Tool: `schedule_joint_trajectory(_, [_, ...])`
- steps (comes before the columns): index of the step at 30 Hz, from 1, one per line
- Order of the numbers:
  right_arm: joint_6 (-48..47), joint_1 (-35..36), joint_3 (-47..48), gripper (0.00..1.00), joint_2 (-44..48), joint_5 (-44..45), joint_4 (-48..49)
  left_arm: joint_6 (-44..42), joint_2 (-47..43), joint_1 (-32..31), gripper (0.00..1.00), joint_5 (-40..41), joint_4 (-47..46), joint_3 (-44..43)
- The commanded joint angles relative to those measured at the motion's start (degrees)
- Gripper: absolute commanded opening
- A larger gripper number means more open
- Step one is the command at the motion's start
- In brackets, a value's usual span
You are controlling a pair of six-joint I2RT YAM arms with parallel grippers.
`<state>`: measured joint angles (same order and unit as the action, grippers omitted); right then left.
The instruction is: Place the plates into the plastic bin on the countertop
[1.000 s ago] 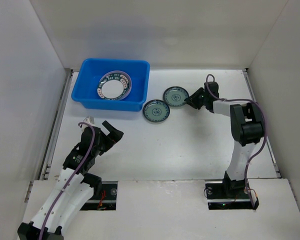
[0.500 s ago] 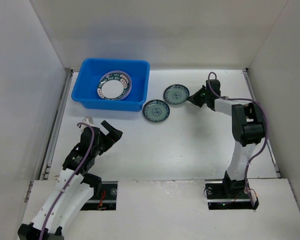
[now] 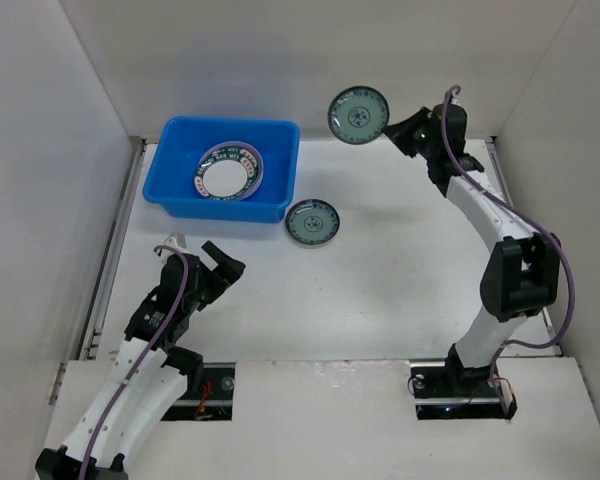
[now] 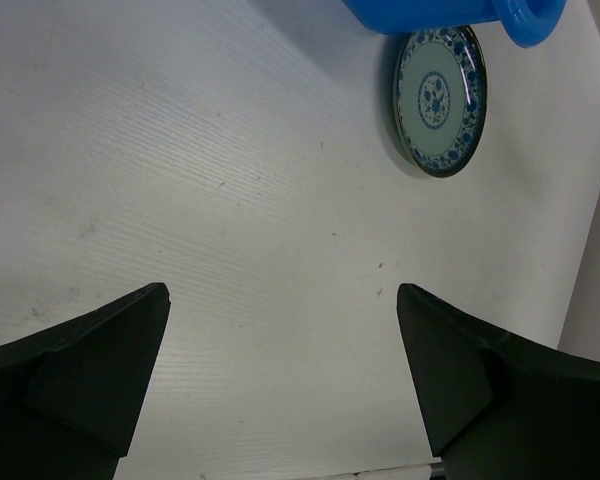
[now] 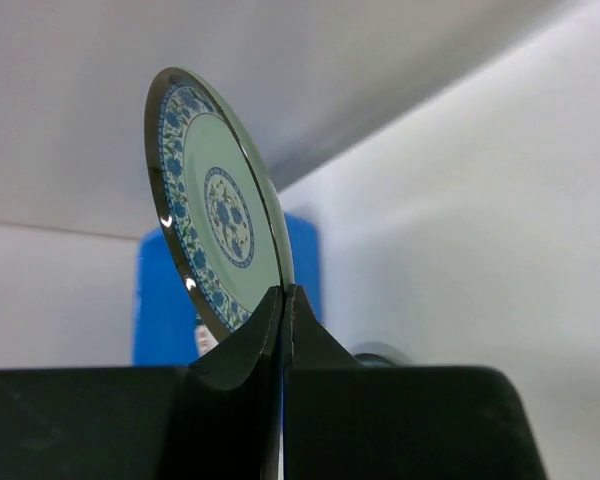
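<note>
stack of plates sits in the plastic bin, count not readable from above. right fingers pinched tight on the rim of the held teal plate, face up, tilted, high up near the back wall, right of the bin. second teal plate flat on the table, just beside the bin's near right corner: bin wall crowds that side, other sides open. left fingers spread wide, empty

2 teal plates: airborne teal plate, flat teal plate. 1 blue bin. Plate stack inside it: count unclear.
</note>
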<state>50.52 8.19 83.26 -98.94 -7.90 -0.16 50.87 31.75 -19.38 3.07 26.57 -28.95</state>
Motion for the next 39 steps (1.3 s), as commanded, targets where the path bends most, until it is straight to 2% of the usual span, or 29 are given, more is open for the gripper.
schedule_joint_trajectory(1, [-1.13,6.25,8.73,0.0,-2.12,-2.46,-0.71,2.3,-0.37,0.35,1.0,0.18,0.5,-0.49])
schedule_joint_trajectory(10, [-6.83,18.65,24.3,0.0,-18.2,-2.73,-0.19,2.21,-3.09,0.35,1.0,-0.08,1.82,-0.93])
schedule_joint_trajectory(18, [-13.6,23.23,30.91,0.0,-26.48,-3.26,-1.33,2.48,-5.38,-0.79,1.0,0.01,2.61,-1.28])
schedule_joint_trajectory(25, [-19.05,25.08,30.99,0.05,-28.07,-1.68,-3.17,2.13,-5.64,-0.79,1.0,-0.08,3.32,-1.29])
schedule_joint_trajectory(32, [-20.64,25.78,28.19,0.2,-25.79,-0.36,-3.44,2.13,-6.17,-0.79,1.0,-0.61,3.4,-0.85])
schedule_joint_trajectory(35, [-20.9,25.69,25.47,0.24,-22.81,0.6,-2.13,2.13,-6.08,-0.79,1.0,-0.79,3.4,-0.76])
schedule_joint_trajectory(39, [-19.94,25.34,19.85,0.36,-16.84,1.57,0.86,2.04,-5.82,-0.88,1.0,-1.05,3.05,-0.76])
